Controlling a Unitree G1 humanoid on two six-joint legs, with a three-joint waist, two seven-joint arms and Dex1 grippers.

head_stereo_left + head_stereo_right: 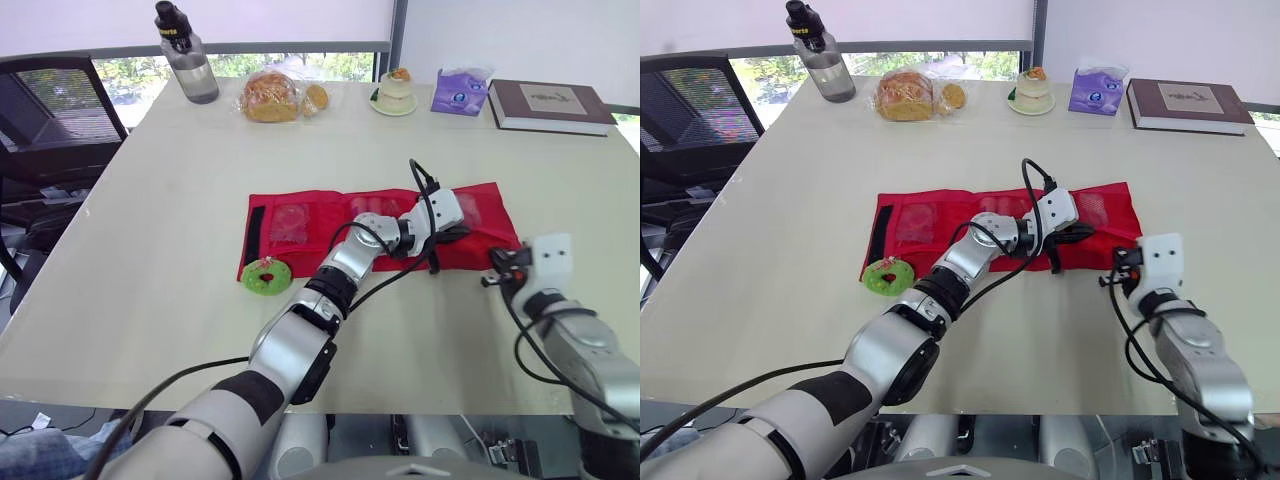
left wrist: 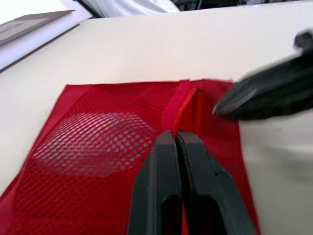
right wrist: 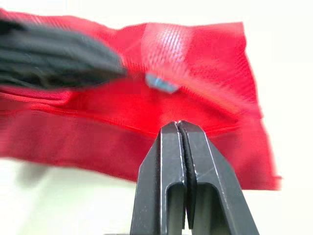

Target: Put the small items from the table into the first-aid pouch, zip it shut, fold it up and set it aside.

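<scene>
The red mesh first-aid pouch [image 1: 290, 225] lies unfolded flat across the middle of the table. My left gripper [image 2: 174, 134] reaches across onto the pouch's right part; it is shut, with its tips resting on the raised zipper seam [image 2: 178, 105]. My right gripper [image 3: 177, 125] is shut and hovers at the pouch's right front corner, close to the left fingers [image 3: 54, 56]. A small blue-grey item [image 3: 161, 83] shows through the mesh. A green ring-shaped item [image 1: 266, 276] sits partly on the pouch's front left corner.
Along the far edge stand a water bottle [image 1: 188, 55], bagged bread [image 1: 272, 97], a small cake on a plate [image 1: 394, 92], a purple tissue pack [image 1: 460, 92] and a book [image 1: 550, 105]. A black chair [image 1: 50, 120] stands at the table's left.
</scene>
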